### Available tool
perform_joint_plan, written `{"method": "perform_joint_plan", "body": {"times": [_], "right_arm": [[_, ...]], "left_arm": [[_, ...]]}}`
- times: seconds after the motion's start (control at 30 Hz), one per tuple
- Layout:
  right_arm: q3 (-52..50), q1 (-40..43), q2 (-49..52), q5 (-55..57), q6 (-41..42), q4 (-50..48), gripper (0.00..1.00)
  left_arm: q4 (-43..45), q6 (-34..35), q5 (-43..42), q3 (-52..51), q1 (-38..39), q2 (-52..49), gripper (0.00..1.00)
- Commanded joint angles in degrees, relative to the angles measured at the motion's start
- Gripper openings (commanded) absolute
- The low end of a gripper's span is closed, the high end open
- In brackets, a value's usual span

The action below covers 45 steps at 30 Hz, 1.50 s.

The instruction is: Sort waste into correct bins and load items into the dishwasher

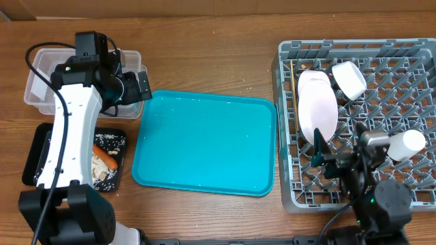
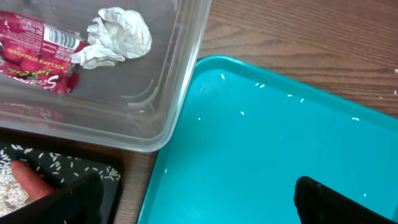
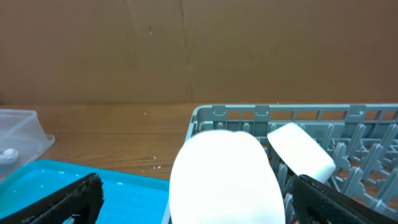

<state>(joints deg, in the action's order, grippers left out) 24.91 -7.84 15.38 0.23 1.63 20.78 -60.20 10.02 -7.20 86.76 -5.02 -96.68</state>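
Observation:
In the left wrist view a red wrapper (image 2: 34, 59) and a crumpled paper ball (image 2: 121, 34) lie in the clear tub (image 2: 163, 93). The black tray (image 1: 34, 155) holds a carrot (image 1: 105, 156) and pale scraps (image 1: 103, 173). My left gripper (image 1: 139, 85) hangs open and empty over the tub's corner and the teal tray's edge. In the grey dish rack (image 1: 286, 122) a pale plate (image 1: 317, 105) stands on edge, with a bowl (image 1: 349, 79), a cup (image 1: 407, 144) and thin chopsticks (image 1: 291, 75). My right gripper (image 1: 321, 155) is open just in front of the plate (image 3: 227, 180), its fingers wide either side.
A large teal tray (image 1: 204, 143) lies in the middle between the bins and the rack, with only a few rice grains on it. The wooden table (image 1: 218, 47) stretches behind. Cardboard walls stand at the back.

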Motion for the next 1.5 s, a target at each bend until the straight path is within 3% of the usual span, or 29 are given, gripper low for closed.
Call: {"method": "perform_joint_plan", "body": {"times": [0.0, 0.27, 0.43, 0.57, 1.47], "right_arm": [[-5.46, 1.18, -5.27, 0.15, -0.15, -2.43, 1.0], [-14.91, 2.05, -15.34, 0.15, -0.15, -7.54, 1.0], [-19.93, 2.14, -15.21, 0.13, -0.15, -15.21, 1.0], [-24.13, 2.14, -15.21, 0.13, -0.15, -15.96, 1.0], [-24.44, 2.12, -15.21, -0.31, -0.15, -16.02, 1.0]], "left_arm": [[0.07, -1.46, 0.17, 0.5, -0.22, -0.72, 1.0], [0.07, -1.46, 0.17, 0.5, -0.22, -0.72, 1.0], [0.07, -1.46, 0.17, 0.5, -0.22, -0.72, 1.0], [0.07, -1.46, 0.17, 0.5, -0.22, -0.72, 1.0], [0.33, -1.46, 2.1, 0.39, 1.09, 1.4, 1.0]]}}
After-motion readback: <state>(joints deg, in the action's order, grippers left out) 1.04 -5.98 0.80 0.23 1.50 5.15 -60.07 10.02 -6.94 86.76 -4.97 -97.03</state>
